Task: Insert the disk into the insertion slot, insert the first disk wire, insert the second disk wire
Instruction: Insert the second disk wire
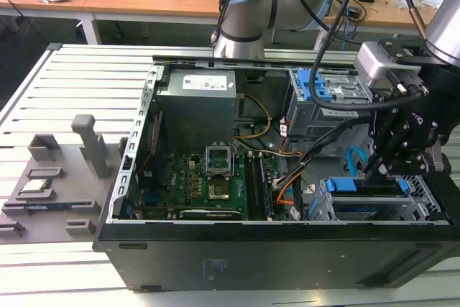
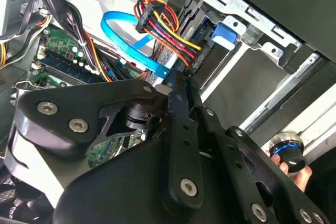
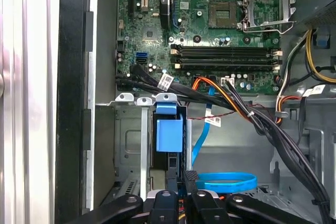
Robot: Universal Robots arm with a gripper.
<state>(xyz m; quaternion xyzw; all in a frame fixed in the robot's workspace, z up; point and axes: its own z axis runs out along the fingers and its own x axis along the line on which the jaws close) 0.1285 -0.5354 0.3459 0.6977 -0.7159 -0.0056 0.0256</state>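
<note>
The open computer case (image 1: 237, 177) lies on its side on the slatted grey bench (image 1: 65, 91), its green circuit board (image 1: 201, 177) facing up in the middle of the exterior view. The arm reaches in from the upper right of that frame, and its black gripper (image 1: 377, 170) hangs down at the right edge, just above the lower right corner of the case.

There sits the insertion slot (image 1: 424, 203), a perforated silver cage at the lower right of the exterior view. The disk (image 1: 363, 210) is already inside it: its blue carrier shows as a bright tab (image 1: 338, 185) along the cage's upper edge. In the first wrist view the same blue tab (image 3: 169, 135) sits a little left of centre in the lower half, with the cage's metal wall (image 3: 128, 150) to its left.

In the first wrist view the two fingers (image 3: 167, 203) stand close together at the bottom edge, right below the disk's end. I cannot tell whether they pinch a plug or wire between them; the gap looks narrow.

A light-blue flat cable (image 2: 131, 51) curves through the upper middle of the second wrist view, next to a bundle of red, yellow and black wires (image 2: 168, 30) that ends at a plug near the disk's end. The gripper's black links fill the lower half of that frame. The larger grey cage with blue latches (image 1: 323, 95) stands in the upper right of the exterior view, just left of the gripper.
</note>
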